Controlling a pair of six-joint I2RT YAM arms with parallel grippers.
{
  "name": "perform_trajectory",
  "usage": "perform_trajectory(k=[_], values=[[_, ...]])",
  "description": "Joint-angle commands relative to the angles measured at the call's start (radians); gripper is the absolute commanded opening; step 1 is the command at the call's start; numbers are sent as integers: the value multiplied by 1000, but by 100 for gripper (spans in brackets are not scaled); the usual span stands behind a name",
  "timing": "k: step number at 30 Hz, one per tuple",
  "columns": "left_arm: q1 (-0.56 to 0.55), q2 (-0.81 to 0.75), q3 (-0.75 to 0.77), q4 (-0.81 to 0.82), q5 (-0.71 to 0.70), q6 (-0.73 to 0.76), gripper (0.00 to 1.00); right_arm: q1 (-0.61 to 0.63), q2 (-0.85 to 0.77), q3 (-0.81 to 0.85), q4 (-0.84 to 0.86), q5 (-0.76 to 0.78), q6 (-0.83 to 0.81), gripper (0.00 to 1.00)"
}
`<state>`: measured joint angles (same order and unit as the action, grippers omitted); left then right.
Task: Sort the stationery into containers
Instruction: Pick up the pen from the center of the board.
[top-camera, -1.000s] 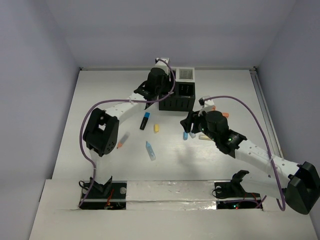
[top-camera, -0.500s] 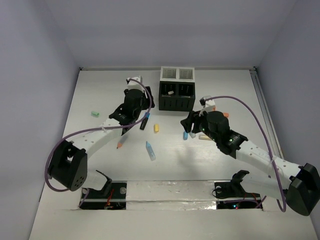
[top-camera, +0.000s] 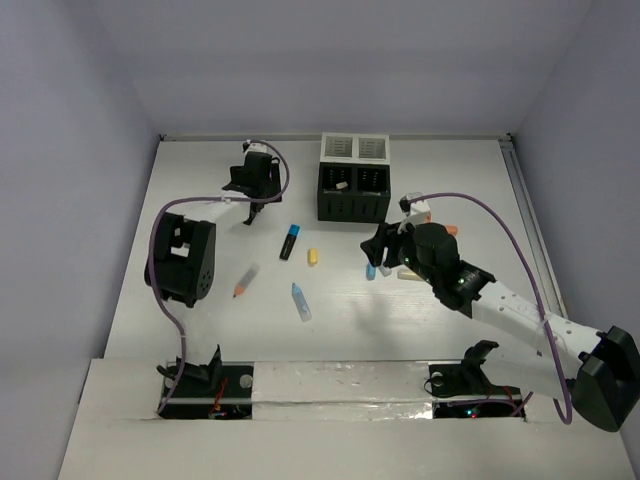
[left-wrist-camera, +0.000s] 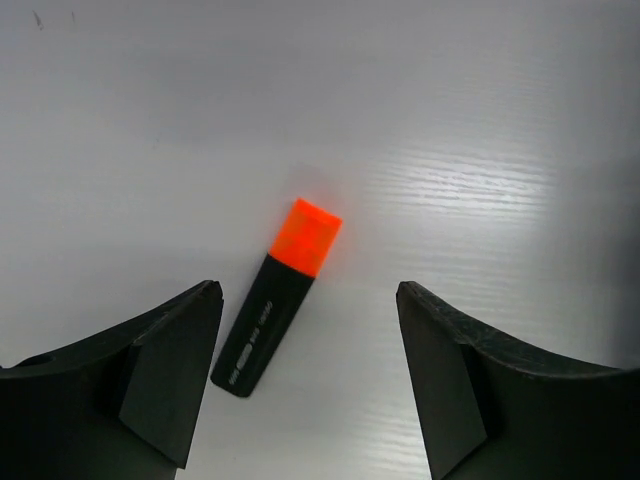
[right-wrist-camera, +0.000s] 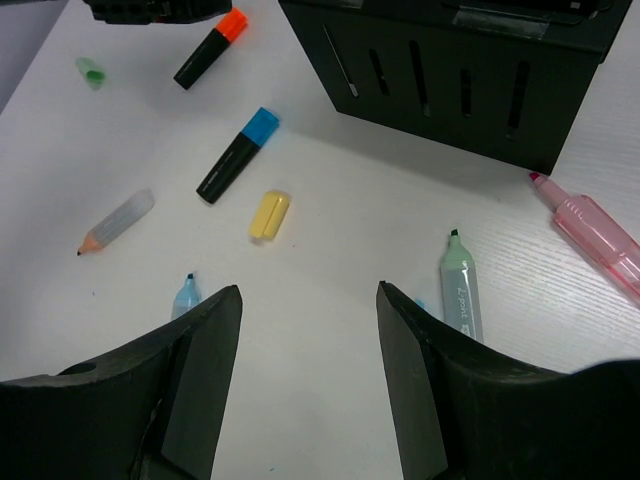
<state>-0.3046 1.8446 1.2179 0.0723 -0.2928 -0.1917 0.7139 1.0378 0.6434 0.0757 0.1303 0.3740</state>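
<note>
A white wood-grain table (top-camera: 350, 330) sits boxed in by plain, seemingly pale-lavender walls (top-camera: 70, 200) under even light.

Diffuse overhead light is filling the top view evenly, tinting the walls lavender and leaving only faint, soft shadows under the arms on the white table (top-camera: 200, 330). In the left wrist view a pale sheen is glaring off the table at right, and the orange-capped marker (left-wrist-camera: 280, 300) is reading sharp. The left gripper (left-wrist-camera: 308, 292) and right gripper (right-wrist-camera: 308, 288) are looking dark and slightly soft at the frame bottoms, and the black organizer (right-wrist-camera: 450, 80) is throwing a soft shadow in front.
</note>
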Motion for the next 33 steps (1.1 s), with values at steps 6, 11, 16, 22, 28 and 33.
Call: perform_trajectory(k=[6,11,16,22,28,33], values=[[42,123,195,-124,40,121,68,2,-33,-4,47,-11,8,63],[52,203,236,-170,44,136,66,2,-45,-7,47,-9,9,63],[61,232,236,-172,61,136,58,2,-51,-7,47,-11,9,63],[61,248,252,-190,60,132,18,2,-53,-7,44,-12,11,63],[61,173,275,-195,76,91,0,2,-59,-8,44,-11,11,63],[61,-5,316,-140,190,6,0,2,-64,-13,50,-5,16,63]])
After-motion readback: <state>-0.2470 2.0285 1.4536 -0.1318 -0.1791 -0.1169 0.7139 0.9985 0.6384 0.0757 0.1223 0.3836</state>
